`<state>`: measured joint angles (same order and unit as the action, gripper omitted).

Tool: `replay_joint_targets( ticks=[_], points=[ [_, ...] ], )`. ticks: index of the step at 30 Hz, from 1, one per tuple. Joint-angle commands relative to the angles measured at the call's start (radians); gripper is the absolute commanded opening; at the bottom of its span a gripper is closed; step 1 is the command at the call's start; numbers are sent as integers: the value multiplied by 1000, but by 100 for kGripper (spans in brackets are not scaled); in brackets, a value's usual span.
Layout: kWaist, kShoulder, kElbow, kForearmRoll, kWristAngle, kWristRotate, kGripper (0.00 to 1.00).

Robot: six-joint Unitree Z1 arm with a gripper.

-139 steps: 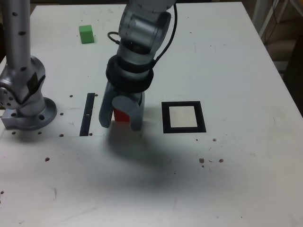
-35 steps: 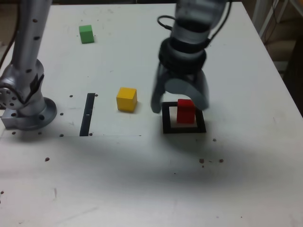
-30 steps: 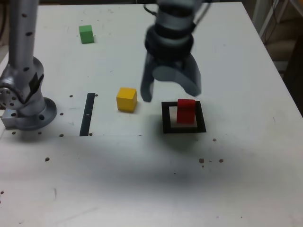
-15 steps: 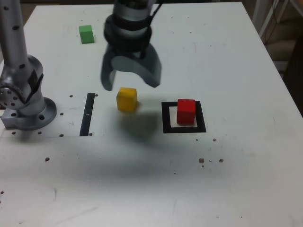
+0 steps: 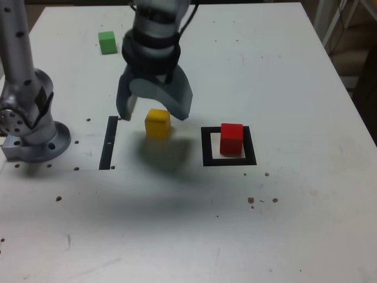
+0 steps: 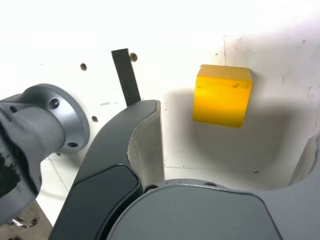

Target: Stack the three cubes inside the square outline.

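The white bench point(image 5: 283, 224) fills the exterior view. The arm's grey base point(image 5: 32, 132) is seen at the left edge of the frame. The tool point(image 5: 154, 112) is held in the upper centre, its jaws spread wide and empty, poised over the yellow cube point(image 5: 158, 123), which lies between them in the wrist view point(image 6: 222, 95). The square outline point(image 5: 228, 160) is found right of centre, with the red cube point(image 5: 231, 138) standing inside it. A thin black strip point(image 5: 108, 142) lies left of the yellow cube. The green cube point(image 5: 107, 42) is placed in the upper left, well apart.
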<state>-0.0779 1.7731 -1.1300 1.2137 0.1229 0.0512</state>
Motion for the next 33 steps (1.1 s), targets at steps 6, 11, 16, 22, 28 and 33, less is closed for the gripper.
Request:
replay_joint_targets(
  ticks=[6,11,16,22,28,33],
  points=[
    [44,51,33,-32,-4,27,98],
    [68,78,46,-55,-6,40,95],
    [89,109,49,-76,-7,53,90],
    [98,138,38,-85,-3,52,77],
    [100,139,39,-92,13,32,52],
    [101,135,37,-101,17,33,33]
  ],
)
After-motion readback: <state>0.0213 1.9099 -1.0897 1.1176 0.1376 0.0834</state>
